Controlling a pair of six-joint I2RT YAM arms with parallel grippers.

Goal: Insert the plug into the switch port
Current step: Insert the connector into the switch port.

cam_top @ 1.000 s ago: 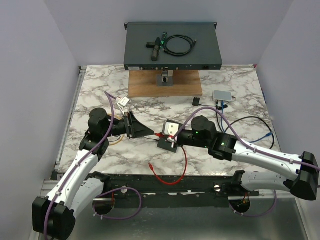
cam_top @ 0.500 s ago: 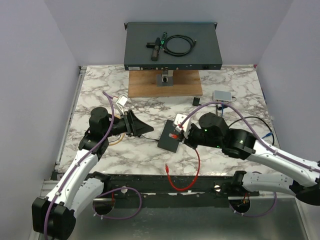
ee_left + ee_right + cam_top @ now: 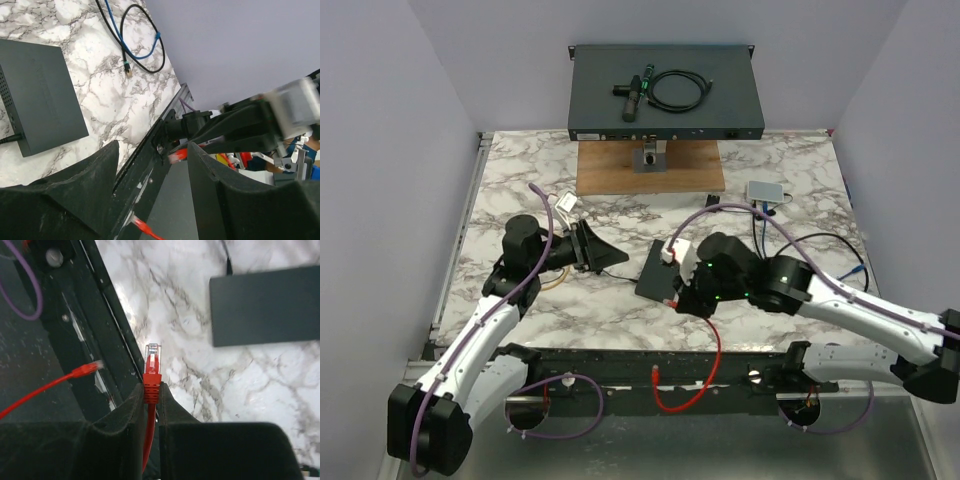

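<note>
Well above the table, clear of the switch (image 3: 651, 270), right gripper (image 3: 151, 393) pinches red plug (image 3: 152, 359).

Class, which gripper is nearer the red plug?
Right. The right gripper pinches the red plug; the left gripper stands open, beyond the black switch.

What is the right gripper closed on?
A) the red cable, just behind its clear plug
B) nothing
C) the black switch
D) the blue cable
A: the right wrist view shows the right gripper pinching the red cable at its boot, the clear plug sticking out ahead.
</note>
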